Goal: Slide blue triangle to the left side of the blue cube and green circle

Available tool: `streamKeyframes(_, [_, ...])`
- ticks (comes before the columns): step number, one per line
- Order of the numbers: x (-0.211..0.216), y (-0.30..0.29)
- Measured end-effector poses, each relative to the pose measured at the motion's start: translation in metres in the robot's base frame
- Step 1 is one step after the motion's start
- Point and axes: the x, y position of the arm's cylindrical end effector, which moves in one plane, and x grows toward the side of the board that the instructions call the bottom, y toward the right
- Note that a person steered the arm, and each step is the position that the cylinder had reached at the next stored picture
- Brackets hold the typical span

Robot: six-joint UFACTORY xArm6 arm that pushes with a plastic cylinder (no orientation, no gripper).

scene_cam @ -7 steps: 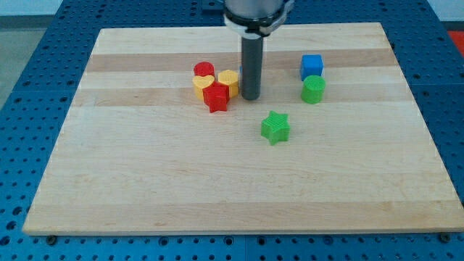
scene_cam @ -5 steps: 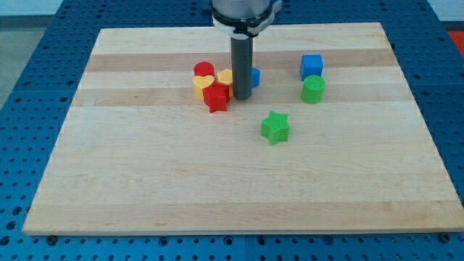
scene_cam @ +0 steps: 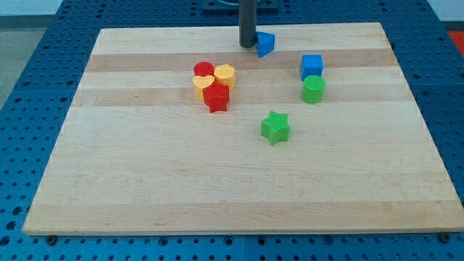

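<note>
The pale wooden board (scene_cam: 239, 181) carries a blue cube (scene_cam: 312, 66) just behind a green ribbed circle (scene_cam: 313, 89) at the view's right. The small blue triangle (scene_cam: 265, 43) sits near the top edge, up-left of them. The bare rod's tip (scene_cam: 248, 46) touches its left face; nothing grips. Better to circle above it and nudge downward, gently

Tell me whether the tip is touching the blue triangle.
Yes. In the camera view my tip sits right against the blue triangle's left edge with no visible gap.
</note>
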Motion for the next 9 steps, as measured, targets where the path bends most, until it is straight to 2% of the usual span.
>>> streamKeyframes(1, [-0.029,0.0])
streamKeyframes(2, [-0.035,0.013])
streamKeyframes(4, [0.009,0.019])
streamKeyframes(6, [0.029,0.046])
streamKeyframes(9, [0.084,0.065])
